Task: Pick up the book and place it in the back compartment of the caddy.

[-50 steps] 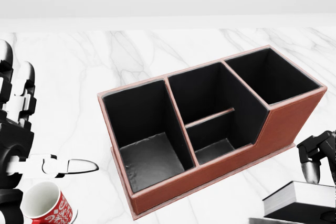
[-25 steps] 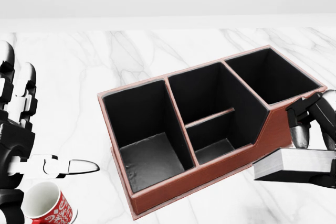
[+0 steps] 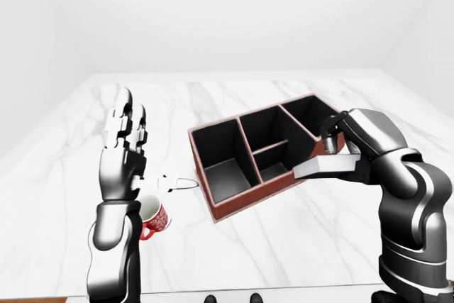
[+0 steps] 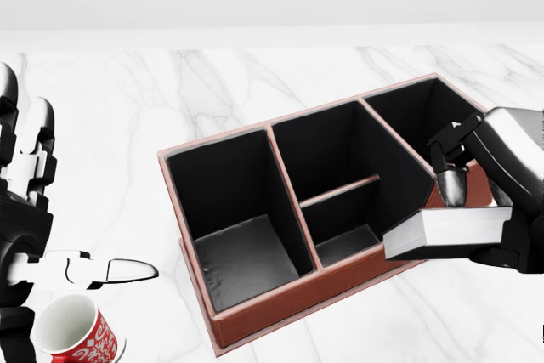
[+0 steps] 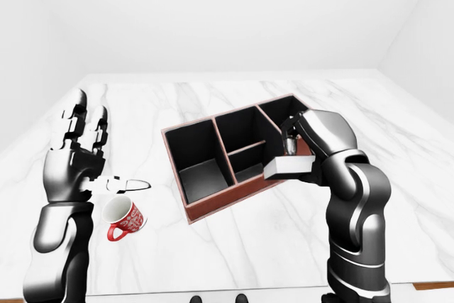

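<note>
The book (image 4: 446,233), dark-covered with white page edges, lies flat in my right hand (image 4: 463,201), whose fingers close round it. It hovers over the lower right wall of the brown caddy (image 4: 255,312), beside the caddy's rightmost compartment (image 4: 425,125). The caddy has black-lined compartments: a large one at left (image 4: 234,227), a divided middle pair, and the right one. My left hand (image 4: 34,210) stands raised and open at the far left of the head view, holding nothing.
A red and white mug (image 4: 76,337) lies on the white marble table (image 4: 127,108) under my left hand, at the lower left of the head view. The table's far edge meets a plain white wall.
My right hand has lifted the book from the lower right corner up and leftward, until it overlaps the caddy's right side. The left hand and the mug have stayed put.
</note>
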